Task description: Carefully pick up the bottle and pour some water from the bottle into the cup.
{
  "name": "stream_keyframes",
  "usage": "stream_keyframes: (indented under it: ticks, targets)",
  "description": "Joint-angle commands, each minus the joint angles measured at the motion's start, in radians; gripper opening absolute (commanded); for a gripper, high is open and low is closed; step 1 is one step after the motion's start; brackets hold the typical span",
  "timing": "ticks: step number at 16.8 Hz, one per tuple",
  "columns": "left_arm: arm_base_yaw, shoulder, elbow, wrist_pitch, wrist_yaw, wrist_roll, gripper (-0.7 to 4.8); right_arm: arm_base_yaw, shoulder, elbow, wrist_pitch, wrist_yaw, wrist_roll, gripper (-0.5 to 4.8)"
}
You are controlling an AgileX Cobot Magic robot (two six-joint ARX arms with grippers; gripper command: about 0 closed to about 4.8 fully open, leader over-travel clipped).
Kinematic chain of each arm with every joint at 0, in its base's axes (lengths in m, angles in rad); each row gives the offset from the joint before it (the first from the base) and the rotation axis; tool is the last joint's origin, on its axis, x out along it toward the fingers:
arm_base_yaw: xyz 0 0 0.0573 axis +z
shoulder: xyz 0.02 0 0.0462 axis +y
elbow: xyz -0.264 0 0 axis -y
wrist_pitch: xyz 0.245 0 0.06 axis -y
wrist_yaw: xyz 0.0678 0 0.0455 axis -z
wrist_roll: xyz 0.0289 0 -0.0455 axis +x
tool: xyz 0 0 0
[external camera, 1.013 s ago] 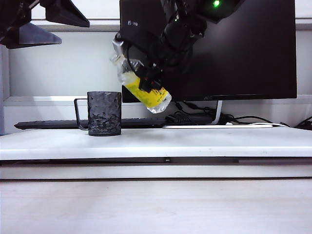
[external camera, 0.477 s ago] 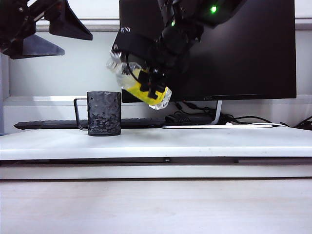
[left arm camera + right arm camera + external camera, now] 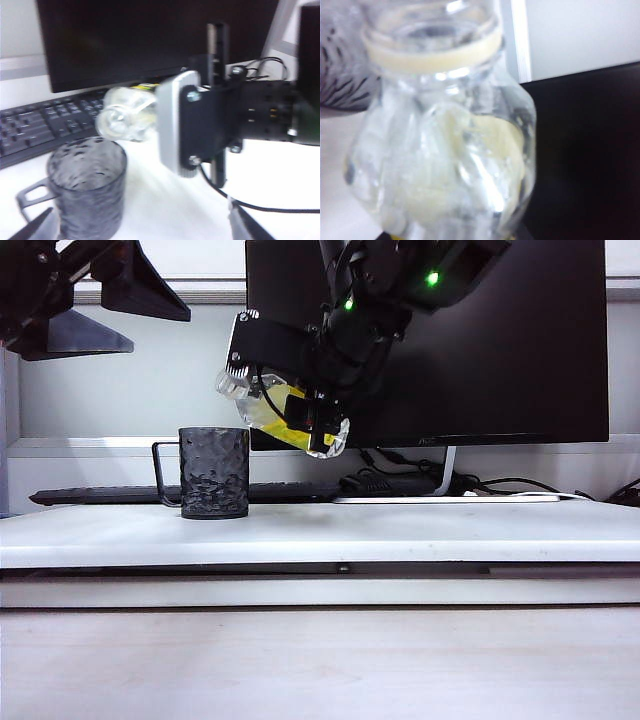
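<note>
- Since a second ago, we see the bottle (image 3: 283,418) tip further in the exterior view: its neck, which pointed up and to the left, now lies close to level, mouth toward the left, and the body stays about as high under the right arm.
- From the exterior view, the right tool (image 3: 300,410) is clamped across the bottle's yellow-labelled middle, up in the air in front of the monitor (image 3: 500,350). The mouth hangs above and just to the right of the cup (image 3: 214,472), which stands on the white table (image 3: 400,530) with its wire handle to the left. We judge this tilt to be the start of the pour; no stream shows yet.
- The left tool (image 3: 95,305) waits high at the upper left, well apart from the cup, jaws spread and empty, presumably kept clear of the pouring path.
- In the left wrist view, the cup (image 3: 89,187) sits near the camera, and the bottle (image 3: 125,120) points its open mouth toward us, above and behind the rim. The keyboard (image 3: 45,125) lies behind.
- In the right wrist view, the bottle (image 3: 440,150) fills the frame, water (image 3: 465,165) pooling inside toward the shoulder; a sliver of the cup (image 3: 340,75) shows past the neck. We judge the mouth must come over the rim before more tilt.
</note>
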Motion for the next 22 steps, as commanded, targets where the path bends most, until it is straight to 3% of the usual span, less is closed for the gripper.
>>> stream_keyframes:
  ticks: [1,5,16,22]
  targets:
    - [0.001,-0.003,0.003,0.002,0.035,0.005,4.79,0.001,0.008,0.013,0.106,0.003,-0.044,2.11]
    - [0.001,-0.004,0.003,-0.041,0.076,0.006,4.79,-0.013,0.052,0.027,0.196,0.009,-0.097,2.1]
    - [0.001,-0.004,0.003,-0.057,0.075,0.006,4.79,-0.024,0.057,0.031,0.21,-0.001,-0.275,2.1]
    - [0.001,-0.004,0.003,-0.058,0.075,0.006,4.79,-0.024,0.057,0.031,0.254,0.002,-0.275,2.1]
